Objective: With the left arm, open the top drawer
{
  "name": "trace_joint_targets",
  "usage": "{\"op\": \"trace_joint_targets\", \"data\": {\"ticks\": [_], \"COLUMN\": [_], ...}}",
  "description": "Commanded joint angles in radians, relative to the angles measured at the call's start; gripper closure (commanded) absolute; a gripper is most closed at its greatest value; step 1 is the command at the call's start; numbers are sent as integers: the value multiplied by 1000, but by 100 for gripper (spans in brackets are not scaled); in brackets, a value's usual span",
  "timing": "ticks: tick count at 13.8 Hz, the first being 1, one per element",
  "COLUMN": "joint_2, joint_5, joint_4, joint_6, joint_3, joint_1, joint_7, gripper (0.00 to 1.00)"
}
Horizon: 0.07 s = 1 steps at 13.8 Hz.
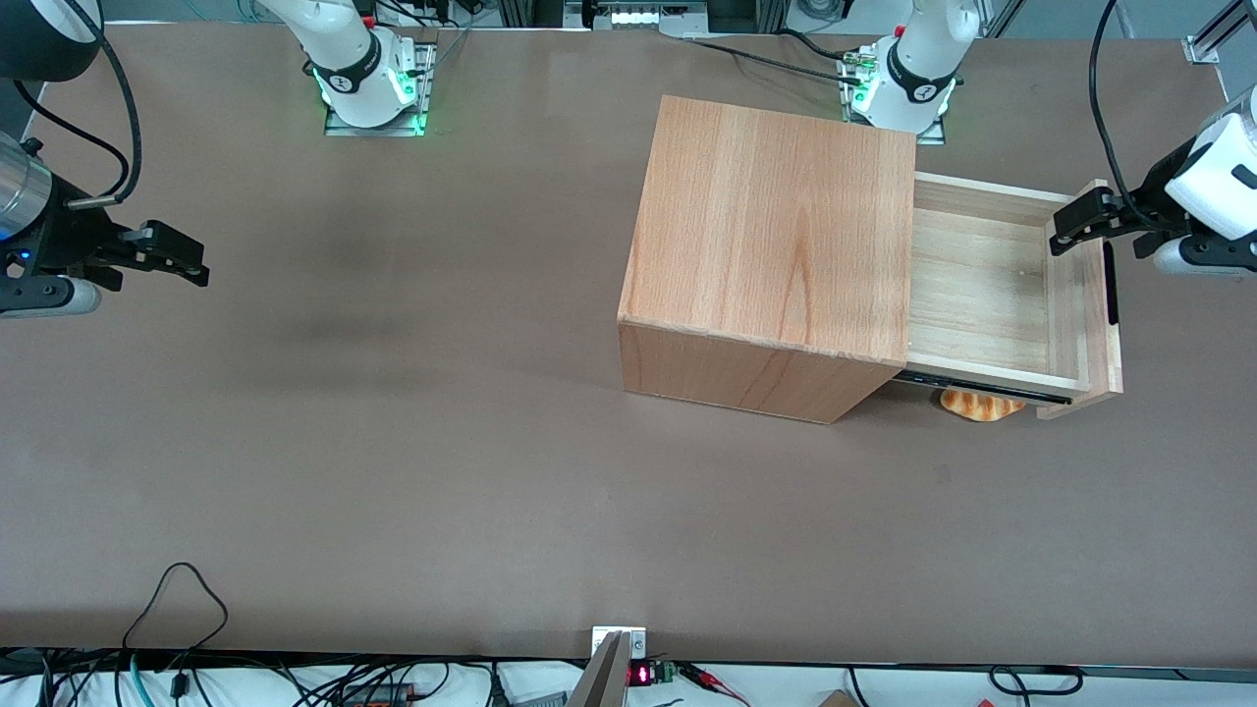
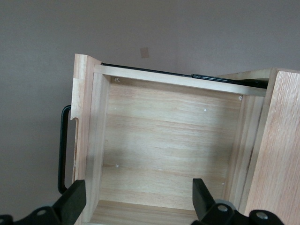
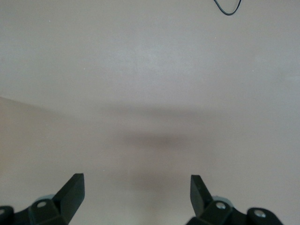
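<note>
Most of the pull looks done: the drawer [image 1: 992, 295] is slid well out of the cabinet [image 1: 776, 255], its front panel between the spread, empty jaws of the gripper [image 2: 136, 204], so only a retreat seems needed.

my working left arm [image 1: 1221, 177] wore a glossy white rounded shell with a dark grey patch on it, and a black cable looped up from its wrist. its gripper [image 1: 1059, 234], hanging above the drawer's front edge at the working arm's end of the table, was matte black and blocky, with two tapered fingers [image 2: 74, 200] standing well apart. small silver screw heads showed on the black finger mounts. the arm's base [image 1: 908, 79] was white with a black band carrying a round white mark, lit green underneath.
</note>
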Motion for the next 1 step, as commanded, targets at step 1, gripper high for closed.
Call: {"op": "trace_joint_targets", "data": {"ticks": [1], "joint_2": [-13], "joint_5": [-5], "joint_4": [-4], "joint_6": [-11], "joint_3": [-3], "joint_1": [2], "joint_7": [-9], "gripper": [0]}}
